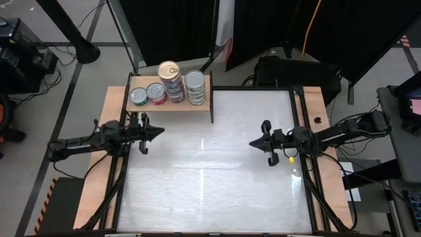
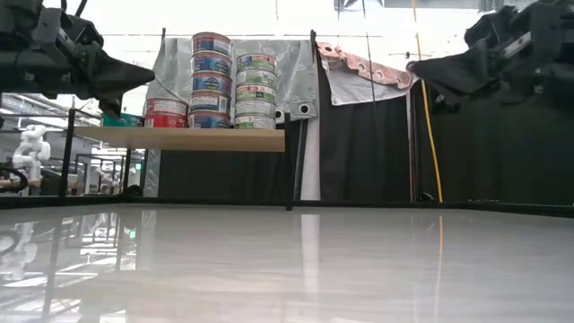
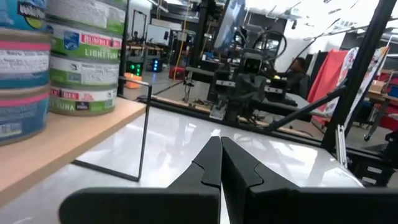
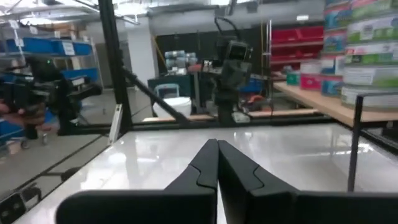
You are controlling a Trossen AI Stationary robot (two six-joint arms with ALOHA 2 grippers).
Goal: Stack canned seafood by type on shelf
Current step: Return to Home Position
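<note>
The shelf [image 1: 170, 102] is a light-wood board at the table's far left, raised on thin dark legs. On it the canned seafood stands in a row. From left to right there is a green-labelled tin [image 1: 138, 97], a short stack of two red-labelled tins [image 1: 156, 93], a tall blue-and-pink stack [image 1: 170, 80] and a green-labelled stack [image 1: 195, 87]. The low view shows all three stacks [image 2: 211, 81] [image 2: 256, 90]. My left gripper [image 1: 160, 133] is shut and level over the table, just in front of the shelf. My right gripper [image 1: 252, 141] is shut at the right and points at the left one. Both hold nothing [image 3: 220, 146] [image 4: 217, 146].
The glossy white tabletop [image 1: 210, 171] lies between the two arms. Wooden strips [image 1: 99, 164] run along its left and right sides. The shelf's thin dark leg [image 3: 144, 130] stands on the table near my left gripper. Black curtains and cables lie beyond the far edge.
</note>
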